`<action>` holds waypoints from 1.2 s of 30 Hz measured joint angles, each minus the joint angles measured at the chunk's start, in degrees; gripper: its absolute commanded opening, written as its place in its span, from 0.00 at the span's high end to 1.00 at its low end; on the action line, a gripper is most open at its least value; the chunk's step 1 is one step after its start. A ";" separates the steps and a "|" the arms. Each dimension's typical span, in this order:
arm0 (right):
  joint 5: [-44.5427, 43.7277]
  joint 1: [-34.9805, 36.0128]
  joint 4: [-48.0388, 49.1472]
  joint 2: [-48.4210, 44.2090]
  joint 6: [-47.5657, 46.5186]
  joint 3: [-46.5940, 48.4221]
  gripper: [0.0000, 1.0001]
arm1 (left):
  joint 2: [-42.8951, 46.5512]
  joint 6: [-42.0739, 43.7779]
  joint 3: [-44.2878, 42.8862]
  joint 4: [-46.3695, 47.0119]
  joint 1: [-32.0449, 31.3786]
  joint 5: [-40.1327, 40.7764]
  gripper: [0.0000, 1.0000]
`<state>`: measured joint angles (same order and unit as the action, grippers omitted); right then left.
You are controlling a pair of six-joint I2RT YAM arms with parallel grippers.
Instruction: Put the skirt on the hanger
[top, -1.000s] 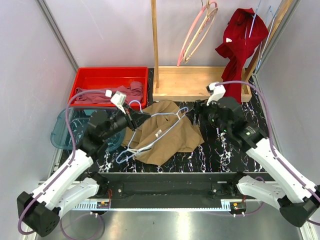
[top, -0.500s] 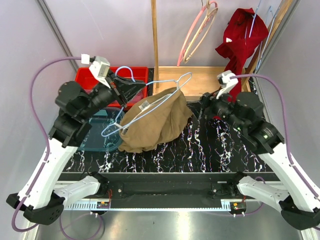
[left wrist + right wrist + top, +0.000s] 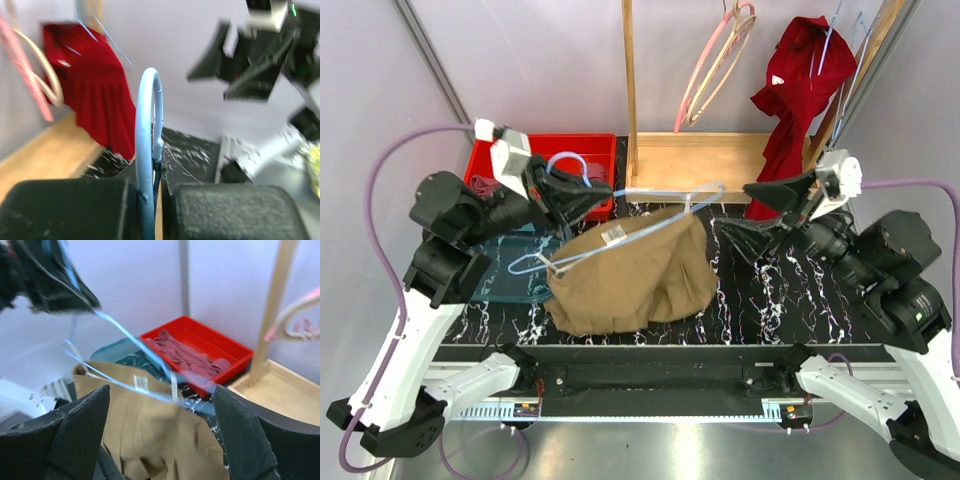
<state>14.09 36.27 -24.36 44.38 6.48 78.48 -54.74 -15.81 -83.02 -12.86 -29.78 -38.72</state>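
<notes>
My left claw is clamped on the hook of the light-blue wire hanger. The left wrist view shows the wire pinched between the two black pads. The hanger sits slanted, its near shoulder lower than its far one. The tan skirt hangs from it in a loose bundle at mid-table with its white tag showing, and I cannot tell whether the hem touches the tabletop. To the right, my right claw stands wide open and holds nothing, just off the hanger's high end.

My main worry is the tilt, because the cloth could slide down the wire and drop off the low shoulder. A thin round hook gives the pads little purchase, so I expect it could swivel and tip the load further. The open right fingers are close enough to snag the wire or the fabric if I bring them in carelessly. If the hem is on the table, it could drag and pull the waist off the wire.

The table is black with white marbling. At its left a translucent blue tray sits in front of a red bin holding a mauve cloth. Behind centre is a wooden rack with an upright post, and a dark red garment hangs at the right. Plain pale walls close the cell in.
</notes>
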 measured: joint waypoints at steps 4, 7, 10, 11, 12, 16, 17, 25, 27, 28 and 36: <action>8.83 0.00 -2.40 6.71 -3.93 6.03 0.06 | 1.81 0.59 6.82 -0.72 -0.02 -6.78 1.00; 16.06 0.00 -4.04 14.10 -6.99 8.83 0.06 | 2.93 1.01 11.26 -1.29 -0.02 -11.80 1.00; 23.58 0.20 -8.44 20.72 -10.19 9.29 0.06 | 5.11 1.46 14.84 -1.79 -0.02 -15.43 1.00; 25.62 0.50 -10.47 22.91 -11.28 9.27 0.06 | 6.08 1.75 15.72 -1.86 -0.02 -16.39 1.00; 27.08 0.90 -12.57 24.96 -12.28 9.27 0.07 | 6.86 1.90 16.15 -2.03 -0.02 -17.11 1.00; 29.66 3.19 -18.10 28.96 -14.86 8.55 0.09 | 9.01 2.56 16.70 -2.12 -0.02 -18.62 1.00; 30.38 3.61 -18.82 28.96 -15.21 8.00 0.09 | 9.20 2.80 16.87 -2.14 -0.02 -18.73 1.00; 27.41 4.24 -15.69 21.40 -12.96 2.93 0.07 | 9.79 4.07 18.40 -3.30 -0.02 -19.43 1.00; 26.82 4.24 -14.53 19.56 -11.98 2.75 0.06 | 9.81 4.42 19.06 -3.65 -0.02 -19.08 1.00; 27.17 4.24 -13.79 18.75 -11.72 2.75 0.06 | 9.84 4.55 19.43 -3.89 -0.02 -18.43 1.00; 32.46 4.68 -14.05 20.55 -12.26 2.75 0.11 | 8.94 4.83 19.76 -3.98 -0.02 -15.96 1.00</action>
<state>46.54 40.95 -38.41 64.93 -5.78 81.23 -45.80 -10.98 -63.26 -16.84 -29.80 -54.68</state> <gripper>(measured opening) 0.930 0.038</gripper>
